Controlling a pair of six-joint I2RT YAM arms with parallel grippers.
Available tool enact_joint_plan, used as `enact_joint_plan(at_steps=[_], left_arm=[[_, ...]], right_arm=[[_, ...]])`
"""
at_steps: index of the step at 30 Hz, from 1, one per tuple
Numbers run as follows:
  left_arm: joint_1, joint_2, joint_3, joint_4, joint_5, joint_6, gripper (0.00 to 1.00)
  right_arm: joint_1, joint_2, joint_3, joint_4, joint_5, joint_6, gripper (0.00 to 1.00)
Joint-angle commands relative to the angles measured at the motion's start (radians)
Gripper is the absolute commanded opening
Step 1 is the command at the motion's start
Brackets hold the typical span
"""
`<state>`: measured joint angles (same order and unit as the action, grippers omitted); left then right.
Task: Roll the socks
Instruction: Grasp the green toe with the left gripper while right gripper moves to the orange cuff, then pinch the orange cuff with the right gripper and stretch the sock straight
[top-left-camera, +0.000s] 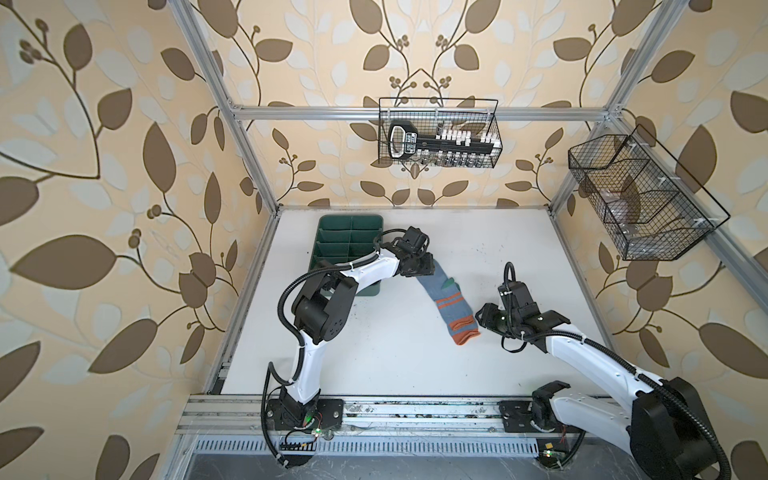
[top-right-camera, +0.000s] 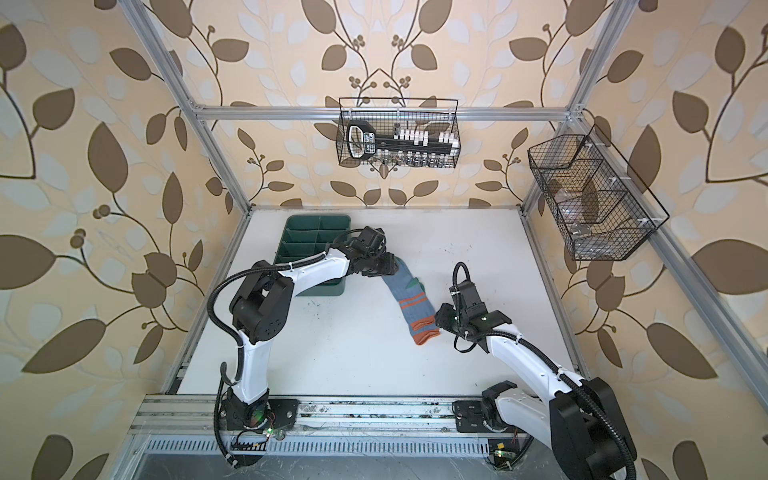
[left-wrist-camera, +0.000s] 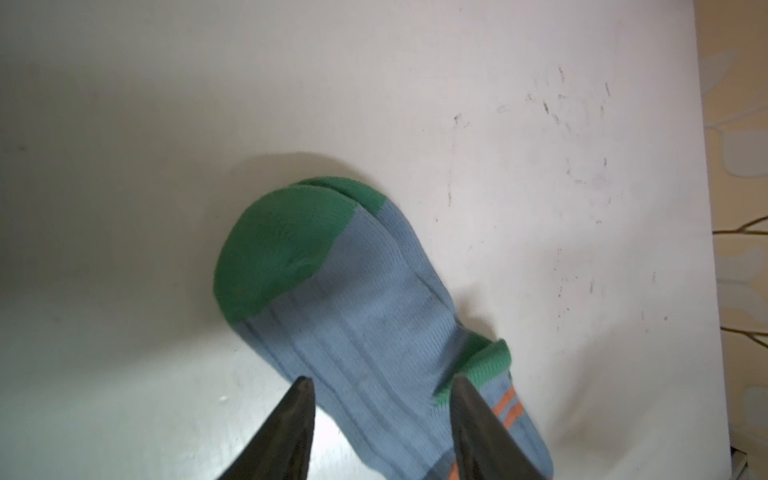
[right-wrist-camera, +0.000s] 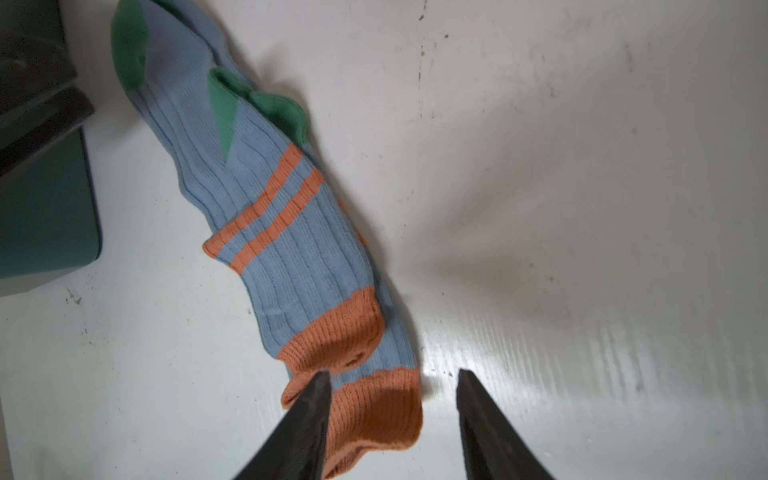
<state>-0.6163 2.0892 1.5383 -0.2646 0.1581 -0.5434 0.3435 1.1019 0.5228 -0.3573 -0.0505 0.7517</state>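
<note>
The socks (top-left-camera: 451, 303) lie stacked flat on the table (top-left-camera: 374, 353) near the green tray (top-left-camera: 328, 245). The left gripper (left-wrist-camera: 380, 382) straddles their foot and the right gripper (right-wrist-camera: 392, 374) their orange cuffs, both with fingers parted and clamping nothing.

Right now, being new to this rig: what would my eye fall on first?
A stacked pair of blue socks with orange stripes lies slantwise in the middle. The left claw straddles the foot end, the right claw hangs at the orange cuffs, both open. A green divided tray stands far left.
</note>
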Motion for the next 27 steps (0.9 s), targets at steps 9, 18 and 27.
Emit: enact_joint_plan(at_steps=[9,18,27], left_arm=[[-0.010,0.120,0.097,0.045,-0.024,-0.022,0.52],[-0.028,0.169,0.125,0.023,-0.085,-0.051,0.51],[-0.028,0.186,0.105,0.041,-0.083,-0.071,0.51]], right_arm=[[0.001,0.092,-0.006,0.118,-0.112,0.038,0.41],[0.007,0.130,-0.017,0.141,-0.108,0.037,0.49],[0.013,0.188,-0.021,0.204,-0.129,0.061,0.41]])
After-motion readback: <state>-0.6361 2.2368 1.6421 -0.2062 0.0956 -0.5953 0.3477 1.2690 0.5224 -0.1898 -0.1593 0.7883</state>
